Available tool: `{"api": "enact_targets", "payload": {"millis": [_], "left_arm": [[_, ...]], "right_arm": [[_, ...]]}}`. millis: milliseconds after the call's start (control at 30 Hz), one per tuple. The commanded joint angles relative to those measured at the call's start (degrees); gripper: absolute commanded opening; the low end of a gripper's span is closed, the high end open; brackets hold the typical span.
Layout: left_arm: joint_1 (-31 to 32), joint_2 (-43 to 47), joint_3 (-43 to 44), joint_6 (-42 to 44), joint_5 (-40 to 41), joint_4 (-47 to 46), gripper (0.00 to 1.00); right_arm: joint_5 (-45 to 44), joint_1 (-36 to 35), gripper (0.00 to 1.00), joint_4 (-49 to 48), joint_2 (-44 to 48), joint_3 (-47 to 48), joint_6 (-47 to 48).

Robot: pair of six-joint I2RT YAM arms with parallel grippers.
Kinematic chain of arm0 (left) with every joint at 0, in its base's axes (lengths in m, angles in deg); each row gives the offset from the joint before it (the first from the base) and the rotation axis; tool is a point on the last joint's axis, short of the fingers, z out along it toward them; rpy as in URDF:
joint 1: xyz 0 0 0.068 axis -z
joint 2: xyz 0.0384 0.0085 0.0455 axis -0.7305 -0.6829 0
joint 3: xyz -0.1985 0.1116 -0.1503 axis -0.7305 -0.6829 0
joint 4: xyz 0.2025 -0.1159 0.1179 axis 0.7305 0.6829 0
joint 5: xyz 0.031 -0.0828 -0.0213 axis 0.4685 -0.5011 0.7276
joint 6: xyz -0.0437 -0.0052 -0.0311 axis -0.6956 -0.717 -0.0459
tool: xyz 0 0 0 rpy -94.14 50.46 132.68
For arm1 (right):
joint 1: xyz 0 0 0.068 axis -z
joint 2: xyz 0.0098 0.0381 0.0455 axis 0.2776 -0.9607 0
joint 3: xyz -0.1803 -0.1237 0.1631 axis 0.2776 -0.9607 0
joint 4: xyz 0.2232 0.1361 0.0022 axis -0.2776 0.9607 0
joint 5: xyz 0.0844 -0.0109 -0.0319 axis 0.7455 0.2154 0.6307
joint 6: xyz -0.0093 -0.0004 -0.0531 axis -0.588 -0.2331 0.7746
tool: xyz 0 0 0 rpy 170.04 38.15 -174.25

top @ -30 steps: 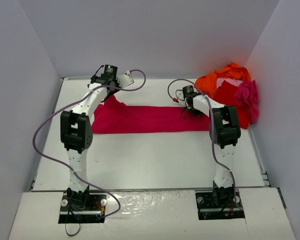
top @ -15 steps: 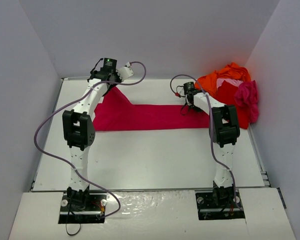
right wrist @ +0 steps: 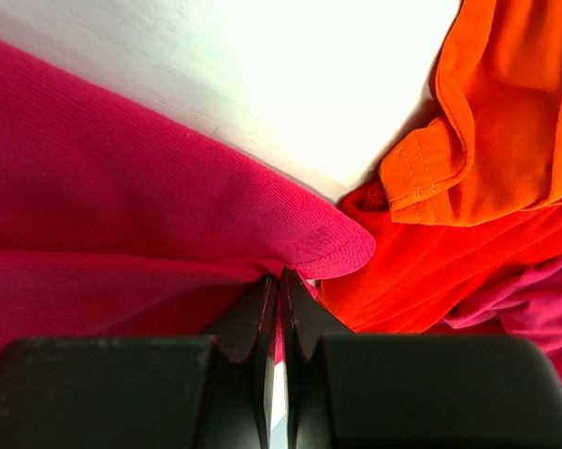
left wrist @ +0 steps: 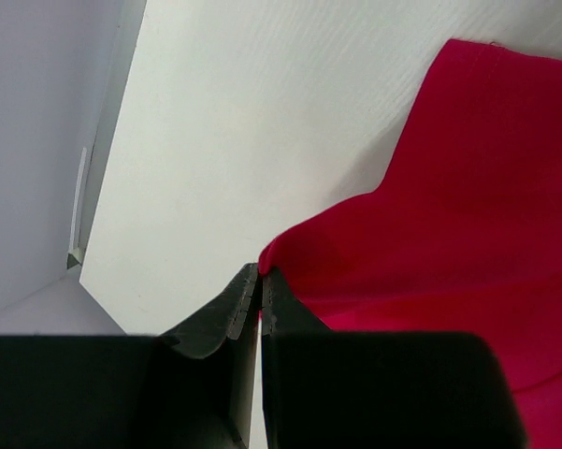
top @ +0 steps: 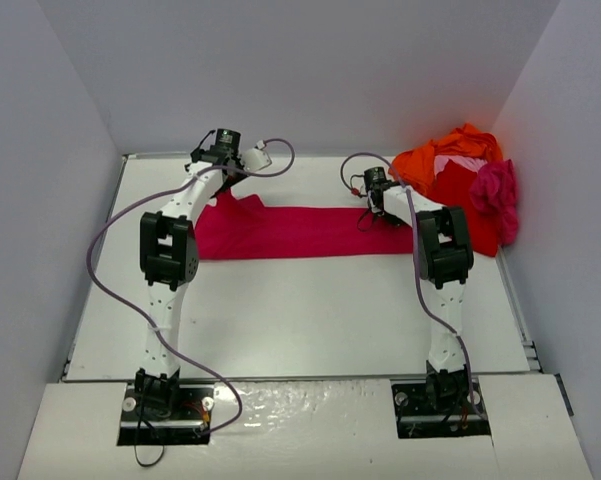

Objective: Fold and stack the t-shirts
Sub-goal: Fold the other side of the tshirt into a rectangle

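Observation:
A crimson pink-red t-shirt point(top: 300, 232) lies stretched in a long band across the far half of the table. My left gripper point(top: 218, 170) is shut on its left corner point(left wrist: 273, 254), held a little above the table. My right gripper point(top: 380, 205) is shut on its right corner point(right wrist: 318, 245), next to the pile. The pile at the far right holds an orange shirt point(top: 435, 160), a red shirt point(top: 460, 200), a magenta shirt point(top: 495, 195) and a strip of pale pink point(top: 462, 160). In the right wrist view the orange point(right wrist: 505, 103) and red point(right wrist: 421, 271) cloth lie just right of my fingers.
White table point(top: 310, 310) inside grey walls, with a raised rim at the left edge point(top: 95, 260) and the back. The heap of shirts fills the far right corner. Purple cables loop from both arms.
The left gripper has moved slightly toward the front of the table with the crimson shirt. The left corner has sunk and moved right, and the band now lies straighter.

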Motion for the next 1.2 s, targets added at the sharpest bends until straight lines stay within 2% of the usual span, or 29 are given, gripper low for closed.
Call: {"api": "enact_targets", "payload": {"millis": [0, 167, 433, 800, 1167], "left_arm": [[0.3, 3.0, 6.3, -0.6, -1.3, -1.0, 0.00], [0.9, 5.4, 5.9, -2.7, -5.0, 1.1, 0.00], [2.0, 13.9, 0.2, -3.8, -12.4, 6.7, 0.00], [4.0, 31.1, -24.7, -0.8, -18.7, 9.8, 0.00], [6.0, 35.6, -41.7, 1.8, -23.1, 9.1, 0.00]], "right_arm": [[-2.0, 0.1, 0.00, 0.5, 0.3, 1.7, -1.2], [-2.3, 0.0, 0.00, 0.6, 0.5, 1.2, -1.9], [-2.9, -0.5, 0.00, 0.8, 0.4, 1.0, -2.4], [-3.2, -1.1, 0.00, 0.8, 1.1, 0.1, -2.8], [-5.2, -2.3, 0.01, 0.8, 1.0, -0.6, -3.4]]}}
